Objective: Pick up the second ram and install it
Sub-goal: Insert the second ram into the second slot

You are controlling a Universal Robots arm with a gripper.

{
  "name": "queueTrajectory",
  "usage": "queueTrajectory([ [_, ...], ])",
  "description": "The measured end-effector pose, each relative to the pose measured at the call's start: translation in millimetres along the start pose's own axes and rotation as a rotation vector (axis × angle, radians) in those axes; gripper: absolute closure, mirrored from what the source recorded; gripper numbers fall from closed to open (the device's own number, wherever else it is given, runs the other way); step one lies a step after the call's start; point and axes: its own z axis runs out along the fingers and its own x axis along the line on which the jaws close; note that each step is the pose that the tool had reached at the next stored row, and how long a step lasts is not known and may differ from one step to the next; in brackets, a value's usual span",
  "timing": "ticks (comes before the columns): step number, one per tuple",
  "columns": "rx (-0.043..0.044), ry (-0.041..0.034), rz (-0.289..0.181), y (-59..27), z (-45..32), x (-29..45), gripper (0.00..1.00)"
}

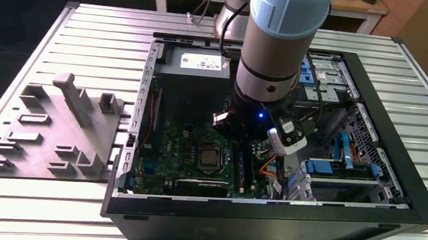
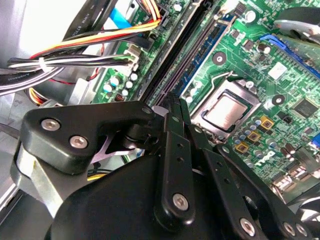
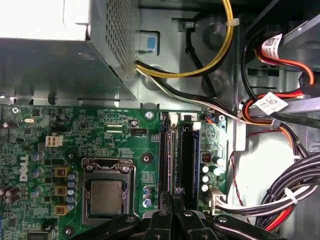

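The second ram [image 3: 172, 155] sits in its slot below the lowered, closed gripper [image 3: 173, 196].

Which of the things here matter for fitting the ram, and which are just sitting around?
Job in hand: the gripper, shut, over the memory slots; the motherboard. I cannot tell the ram itself apart from the slots.

Just there: grey fixture; power supply; cable bundles; processor socket.

arm [image 1: 277, 45]: upright, pointing down | tool [image 3: 172, 200]: fingers pressed together
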Motion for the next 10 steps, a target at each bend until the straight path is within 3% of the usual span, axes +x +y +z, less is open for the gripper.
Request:
queueTrajectory([
  [10,0.0,0.0,0.0,0.0,0.4,0.0,0.89],
])
